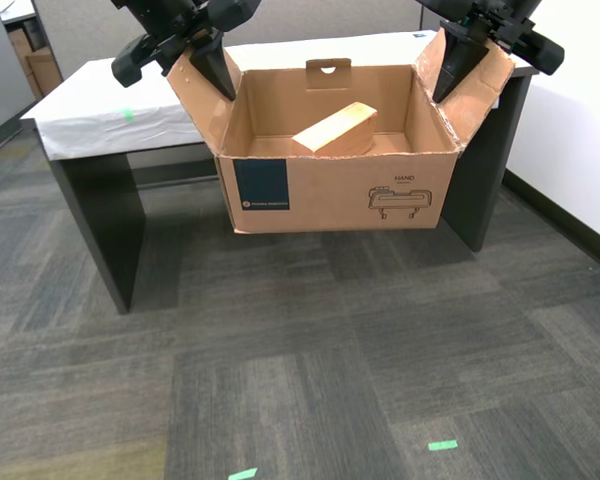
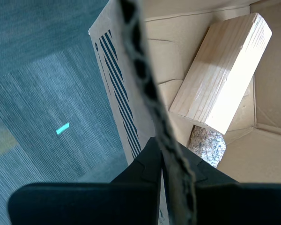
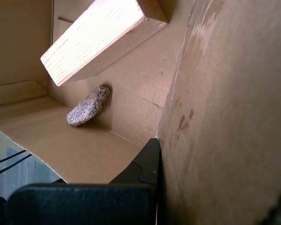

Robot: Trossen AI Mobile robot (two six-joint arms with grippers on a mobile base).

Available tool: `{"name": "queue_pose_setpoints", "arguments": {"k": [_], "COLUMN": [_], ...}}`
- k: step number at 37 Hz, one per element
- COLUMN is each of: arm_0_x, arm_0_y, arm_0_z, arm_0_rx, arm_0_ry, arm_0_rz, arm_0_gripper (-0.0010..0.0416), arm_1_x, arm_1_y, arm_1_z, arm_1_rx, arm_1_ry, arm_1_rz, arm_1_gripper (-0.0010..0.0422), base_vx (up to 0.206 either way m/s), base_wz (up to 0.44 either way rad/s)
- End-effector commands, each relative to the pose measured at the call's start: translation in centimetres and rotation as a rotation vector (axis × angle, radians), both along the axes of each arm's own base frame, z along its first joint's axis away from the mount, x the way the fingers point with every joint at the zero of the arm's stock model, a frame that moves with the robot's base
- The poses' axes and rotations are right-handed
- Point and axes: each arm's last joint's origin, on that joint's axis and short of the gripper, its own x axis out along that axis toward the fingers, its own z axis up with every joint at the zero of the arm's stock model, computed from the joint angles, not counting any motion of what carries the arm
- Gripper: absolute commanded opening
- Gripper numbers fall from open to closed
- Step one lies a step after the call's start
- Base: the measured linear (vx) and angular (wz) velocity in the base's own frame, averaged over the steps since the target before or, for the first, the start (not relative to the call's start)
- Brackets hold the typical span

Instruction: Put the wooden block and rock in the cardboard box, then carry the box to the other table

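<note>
Grippers clamp opposite side flaps: first gripper [image 3: 152,154], second gripper [image 2: 161,159]. Brown corrugated cardboard box [image 1: 330,185] hangs before the table, holding tan wooden block [image 1: 335,128] and speckled grey rock [image 3: 88,106]. Flaps probably flex; contents could slide.

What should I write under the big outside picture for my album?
Two black grippers lift the brown cardboard box by its side flaps above grey carpet, the tan wooden block riding inside.

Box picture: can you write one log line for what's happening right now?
phase: carrying | brown cardboard box: lifted off floor, near grey-sheeted table | tan wooden block, speckled rock: inside | my first gripper, my second gripper: clamping flaps
</note>
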Motion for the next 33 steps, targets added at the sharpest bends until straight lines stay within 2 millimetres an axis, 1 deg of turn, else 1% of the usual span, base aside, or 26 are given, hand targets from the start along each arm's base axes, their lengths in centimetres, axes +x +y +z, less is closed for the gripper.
{"name": "queue_pose_setpoints", "arguments": {"k": [1, 15, 26, 33], "arm_0_x": [-0.03, 0.1, 0.12, 0.11], "arm_0_y": [0.0, 0.03, 0.04, 0.04], "arm_0_z": [0.07, 0.11, 0.11, 0.11], "arm_0_rx": [0.006, 0.01, 0.01, 0.01], "arm_0_ry": [0.001, -0.013, -0.015, -0.015], "arm_0_rz": [0.005, 0.004, 0.004, 0.004], "arm_0_gripper": [-0.0001, -0.0001, -0.0001, -0.0001], "arm_1_x": [0.03, 0.05, 0.01, -0.38], "arm_1_y": [-0.02, -0.02, -0.02, -0.14], "arm_1_z": [0.12, 0.13, 0.11, -0.02], "arm_1_rx": [0.001, -0.001, 0.001, -0.009], "arm_1_ry": [-0.014, -0.016, -0.012, 0.03], "arm_1_rz": [-0.013, -0.014, -0.014, -0.032], "arm_1_gripper": [-0.0001, -0.0001, -0.0001, -0.0001], "base_vx": [0.158, 0.159, 0.157, 0.157], "base_wz": [-0.027, 0.039, 0.137, 0.13]}}
